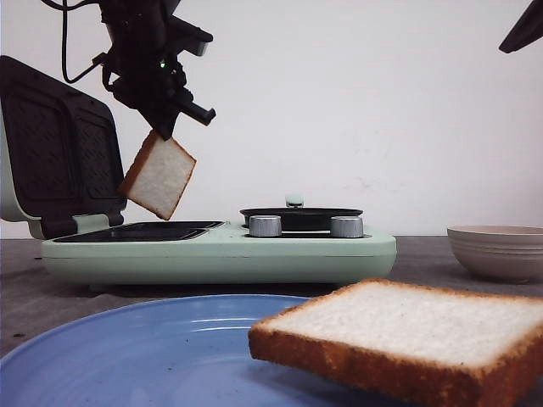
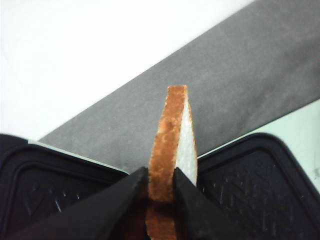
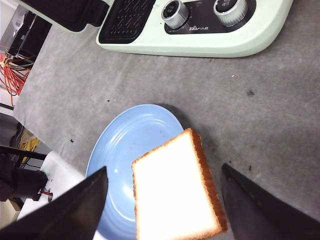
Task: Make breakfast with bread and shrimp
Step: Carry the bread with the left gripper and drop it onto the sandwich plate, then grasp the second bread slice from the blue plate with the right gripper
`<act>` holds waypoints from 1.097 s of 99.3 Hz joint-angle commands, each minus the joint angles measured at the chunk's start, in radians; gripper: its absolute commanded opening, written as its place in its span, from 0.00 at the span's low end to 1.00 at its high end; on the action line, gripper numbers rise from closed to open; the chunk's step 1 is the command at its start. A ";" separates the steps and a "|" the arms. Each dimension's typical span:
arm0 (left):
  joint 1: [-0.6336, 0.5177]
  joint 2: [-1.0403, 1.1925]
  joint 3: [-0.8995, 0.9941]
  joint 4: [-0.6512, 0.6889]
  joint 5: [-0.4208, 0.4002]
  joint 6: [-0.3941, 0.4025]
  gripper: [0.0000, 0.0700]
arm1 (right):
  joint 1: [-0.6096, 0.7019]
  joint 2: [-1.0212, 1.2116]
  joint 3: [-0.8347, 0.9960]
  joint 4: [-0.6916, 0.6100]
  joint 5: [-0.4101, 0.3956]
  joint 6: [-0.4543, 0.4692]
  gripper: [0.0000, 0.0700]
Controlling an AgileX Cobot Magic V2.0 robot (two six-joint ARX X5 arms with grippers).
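My left gripper (image 1: 164, 129) is shut on one slice of bread (image 1: 159, 175) and holds it tilted in the air above the open sandwich maker's dark grill plate (image 1: 140, 230). In the left wrist view the slice's brown crust (image 2: 167, 145) sits pinched between the black fingers (image 2: 120, 200). The second slice (image 1: 407, 335) lies on the blue plate (image 1: 153, 356), partly over its rim; it also shows in the right wrist view (image 3: 175, 192). My right gripper (image 3: 162, 200) is open, high above that slice. No shrimp is in view.
The mint-green sandwich maker (image 1: 221, 250) stands with its lid (image 1: 55, 144) open at the left, with two knobs (image 1: 265, 225) and a small black pan (image 1: 301, 218) on its right half. A beige bowl (image 1: 499, 252) stands at the right. The table (image 3: 250, 125) is grey.
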 commanded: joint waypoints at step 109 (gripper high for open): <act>-0.053 -0.056 0.044 0.002 -0.057 -0.033 0.57 | 0.005 0.004 0.016 0.022 -0.004 0.030 0.63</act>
